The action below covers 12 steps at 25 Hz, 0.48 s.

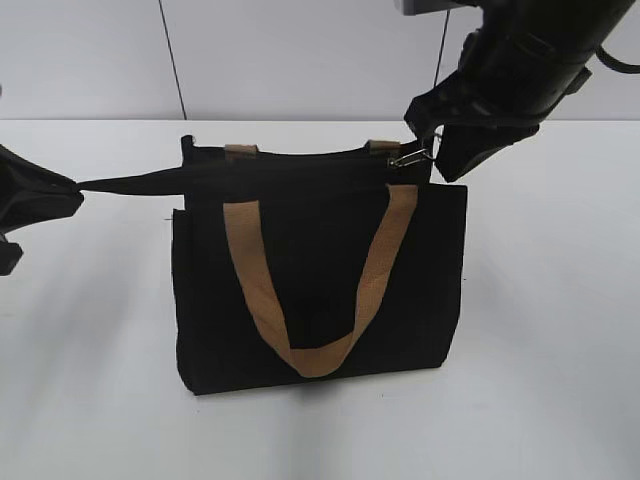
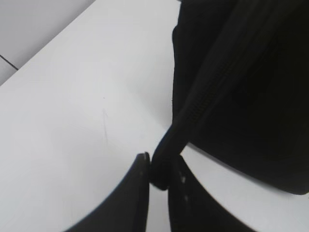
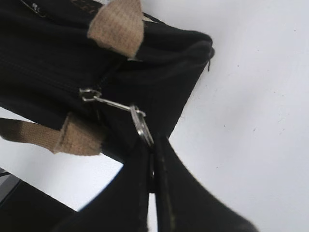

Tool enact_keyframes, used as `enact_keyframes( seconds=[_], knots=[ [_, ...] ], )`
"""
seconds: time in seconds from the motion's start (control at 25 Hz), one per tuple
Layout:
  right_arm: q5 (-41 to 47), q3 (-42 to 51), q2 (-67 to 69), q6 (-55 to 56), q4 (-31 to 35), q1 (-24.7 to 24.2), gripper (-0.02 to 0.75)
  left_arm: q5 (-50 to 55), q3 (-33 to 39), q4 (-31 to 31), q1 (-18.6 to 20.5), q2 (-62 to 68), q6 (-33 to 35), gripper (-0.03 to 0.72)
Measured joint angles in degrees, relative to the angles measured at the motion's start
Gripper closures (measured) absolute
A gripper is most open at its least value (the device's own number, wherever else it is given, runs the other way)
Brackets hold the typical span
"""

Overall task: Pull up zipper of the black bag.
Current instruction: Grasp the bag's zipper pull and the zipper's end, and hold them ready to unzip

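Note:
The black bag (image 1: pixel 310 280) stands upright on the white table, its tan handle (image 1: pixel 310 355) hanging down its front. The black zipper (image 1: pixel 300 158) runs along the top edge. Its silver pull tab (image 1: pixel 410 156) sits near the bag's right end. My right gripper (image 1: pixel 438 150) is shut on the pull tab's ring (image 3: pixel 144 129), just right of the slider (image 3: pixel 89 94). My left gripper (image 1: pixel 72 188) is shut on the black fabric tail (image 1: pixel 130 184) at the zipper's left end and holds it stretched out to the left. That tail also shows in the left wrist view (image 2: pixel 166 159), pinched between the fingers (image 2: pixel 159 169).
The white table (image 1: pixel 540 330) surrounds the bag. A pale wall (image 1: pixel 300 50) with dark vertical seams stands behind it. The right arm's black body (image 1: pixel 520 60) hangs above the bag's right corner.

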Motion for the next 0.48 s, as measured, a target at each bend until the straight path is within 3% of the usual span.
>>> enact_keyframes(
  seconds=[0.32, 0.4, 0.48],
  knots=[
    [1.0, 0.0, -0.1, -0.6, -1.2, 0.0, 0.734, 0.5, 0.0, -0.4, 0.0, 0.0, 0.0, 0.617],
    [1.6, 0.0, -0.4, -1.8, -1.7, 0.0, 0.673, 1.1, 0.0, -0.5, 0.0, 0.0, 0.0, 0.622],
    [2.2, 0.0, -1.0, -2.5, -2.5, -0.3, 0.552, 1.9, 0.0, -0.5, 0.3, 0.0, -0.3, 0.622]
  ],
)
